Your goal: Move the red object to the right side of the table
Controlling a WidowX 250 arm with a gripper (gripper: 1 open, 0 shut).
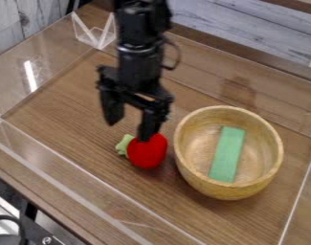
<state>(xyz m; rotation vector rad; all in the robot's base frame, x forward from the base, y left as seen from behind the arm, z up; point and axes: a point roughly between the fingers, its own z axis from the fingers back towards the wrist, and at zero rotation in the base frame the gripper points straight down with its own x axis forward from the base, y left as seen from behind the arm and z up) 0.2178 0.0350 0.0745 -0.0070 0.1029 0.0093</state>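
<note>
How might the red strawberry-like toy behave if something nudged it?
The toy looks rounded, so it would probably roll. Its leafy tuft sticks out at one end, which might make it swerve. The bowl close beside it would likely stop any roll that way.

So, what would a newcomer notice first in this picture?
Probably the bright red toy, left of the pale bowl in the picture. Then the dark gripper, open just above it. The green block also stands out, lying inside the bowl.
</note>
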